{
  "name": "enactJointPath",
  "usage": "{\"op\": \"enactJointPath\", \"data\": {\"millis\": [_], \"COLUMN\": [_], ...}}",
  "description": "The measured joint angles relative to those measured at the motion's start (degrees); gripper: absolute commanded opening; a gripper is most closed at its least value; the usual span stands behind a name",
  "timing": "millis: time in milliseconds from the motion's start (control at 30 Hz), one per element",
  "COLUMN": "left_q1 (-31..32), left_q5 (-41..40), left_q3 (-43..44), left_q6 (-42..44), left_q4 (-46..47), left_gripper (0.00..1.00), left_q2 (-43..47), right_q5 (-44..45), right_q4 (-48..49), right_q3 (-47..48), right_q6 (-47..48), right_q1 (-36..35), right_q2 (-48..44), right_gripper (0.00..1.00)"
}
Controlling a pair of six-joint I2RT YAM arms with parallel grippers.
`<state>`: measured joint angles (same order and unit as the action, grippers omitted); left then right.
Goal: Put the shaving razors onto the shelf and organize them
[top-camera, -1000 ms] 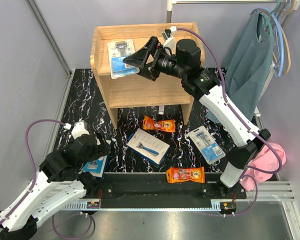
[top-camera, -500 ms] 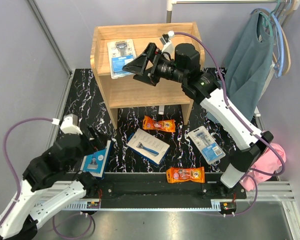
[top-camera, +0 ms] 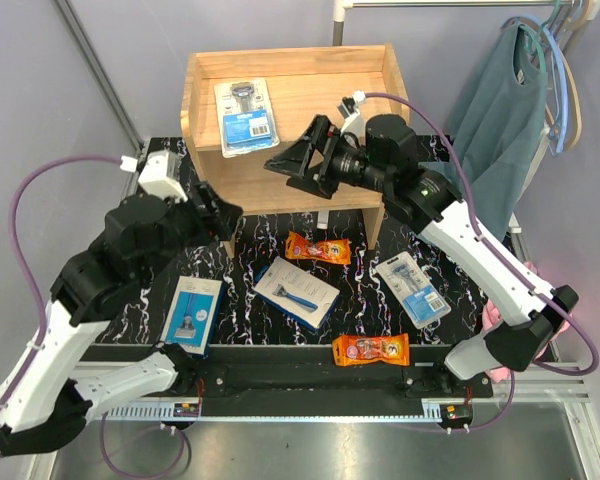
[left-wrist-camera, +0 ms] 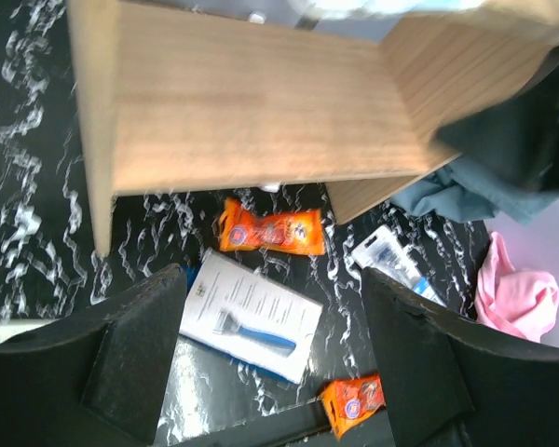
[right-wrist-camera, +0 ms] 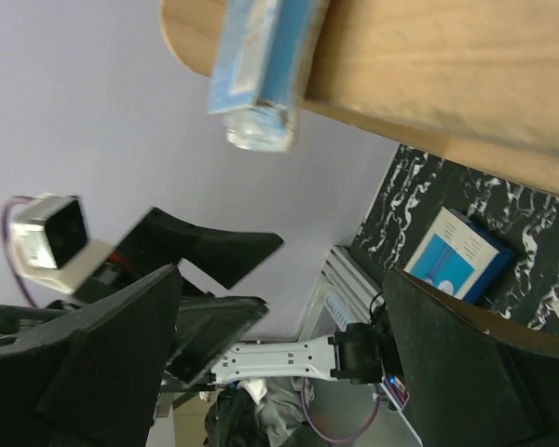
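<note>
On shelf top (top-camera: pixel 330 90), blister pack (top-camera: pixel 247 117) lies apart from spread right gripper (top-camera: pixel 282 172).

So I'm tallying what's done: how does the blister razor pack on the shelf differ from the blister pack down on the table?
The shelved pack sits on the top tier of the shelf, roughly square to its edges. The table pack lies on the table near the shelf's right leg, turned diagonally. Both are clear blisters on blue cards, lying flat, neither held.
</note>
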<state>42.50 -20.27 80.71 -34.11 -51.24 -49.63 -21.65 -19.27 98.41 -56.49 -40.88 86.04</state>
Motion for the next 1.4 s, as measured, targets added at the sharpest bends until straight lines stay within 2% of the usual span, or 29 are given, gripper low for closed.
{"op": "enactJointPath", "data": {"millis": [300,567,1400], "left_q1": [0.0,-0.33,-7.69], "left_q5": [2.21,1.05,0.2], "left_q3": [11.3,17.94,25.62], "left_q6": [5.22,8.74,11.76], "left_q4": [3.28,3.63,3.69], "left_gripper": [0.8,0.84,0.84], "left_q2": [-12.46,-20.13,-24.79], "right_q5": [3.17,4.74,5.75], "right_q4": [-3.78,-3.82,-5.92], "right_q3": [-7.28,-8.17,-11.43], "right_q6": [-0.28,-0.28,-0.09], "right_q1": [0.0,0.0,0.0], "right_q2": [-7.43,-13.4,-15.52], "right_gripper": [1.0,1.0,1.0]}}
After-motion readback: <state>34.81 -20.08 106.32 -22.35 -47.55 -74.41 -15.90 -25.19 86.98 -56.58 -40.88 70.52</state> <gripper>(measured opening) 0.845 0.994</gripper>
